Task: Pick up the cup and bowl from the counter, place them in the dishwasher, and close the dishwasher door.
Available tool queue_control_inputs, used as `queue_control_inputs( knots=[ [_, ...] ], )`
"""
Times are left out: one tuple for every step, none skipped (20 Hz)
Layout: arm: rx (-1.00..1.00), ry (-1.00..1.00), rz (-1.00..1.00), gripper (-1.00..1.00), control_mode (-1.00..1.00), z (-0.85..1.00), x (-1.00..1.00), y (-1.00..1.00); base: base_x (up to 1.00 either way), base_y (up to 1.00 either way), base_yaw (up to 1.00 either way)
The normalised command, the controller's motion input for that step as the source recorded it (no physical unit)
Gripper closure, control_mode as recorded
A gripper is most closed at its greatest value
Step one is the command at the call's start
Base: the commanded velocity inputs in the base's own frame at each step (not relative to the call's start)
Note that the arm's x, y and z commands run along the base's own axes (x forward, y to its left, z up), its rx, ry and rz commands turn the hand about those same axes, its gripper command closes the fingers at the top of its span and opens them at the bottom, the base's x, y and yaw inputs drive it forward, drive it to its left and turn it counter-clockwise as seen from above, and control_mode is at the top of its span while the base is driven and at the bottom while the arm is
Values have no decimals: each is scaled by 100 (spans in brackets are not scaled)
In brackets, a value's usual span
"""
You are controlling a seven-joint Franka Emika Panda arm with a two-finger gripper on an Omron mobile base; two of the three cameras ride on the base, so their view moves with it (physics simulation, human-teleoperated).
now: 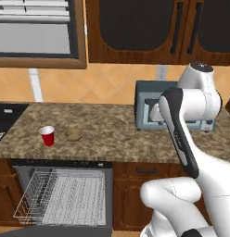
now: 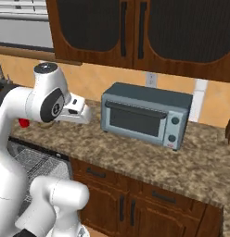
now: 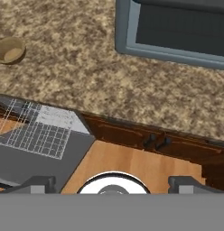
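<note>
Counter: the long brown-speckled granite counter (image 1: 117,134) carries both task items near its left end, above the open appliance.
Dishwasher: the dark grey built-in dishwasher (image 1: 61,194) stands open, white wire rack (image 1: 66,196) drawn out, flat dark grey dishwasher door (image 3: 37,158) folded down.
Toaster oven: the grey box-shaped toaster oven (image 2: 145,115) sits toward the back edge; the arm should swing clear of it.
Bowl: the shallow tan speckled bowl (image 1: 73,134) lies just right of the cup, apart from it.
Cup: the small red tapered plastic cup (image 1: 47,135) stands upright.
Gripper: the two-finger gripper (image 3: 111,182), jaws spread wide and empty, is well right of both; it should travel left and descend squarely over the cup.
</note>
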Motion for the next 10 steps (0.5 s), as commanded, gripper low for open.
queue_control_inputs(
  knots=[
    [0, 0, 0, -100, 100, 0, 0, 0, 0, -46, 84],
    [0, 0, 0, -100, 100, 0, 0, 0, 0, -46, 84],
    [0, 0, 0, -100, 100, 0, 0, 0, 0, -21, 83],
    [0, 0, 0, -100, 100, 0, 0, 0, 0, -21, 75],
    [0, 0, 0, -100, 100, 0, 0, 0, 1, 0, 76],
    [0, 0, 0, -100, 100, 0, 0, 0, 9, -13, 81],
    [0, 0, 0, -100, 100, 0, 0, 0, 0, -31, 83],
    [0, 0, 0, -100, 100, 0, 0, 0, 0, -46, 84],
    [0, 0, 0, -100, 100, 0, 0, 0, 0, -50, 84],
    [0, 0, 0, -100, 100, 0, 0, 0, 0, -51, 83]
  ],
)
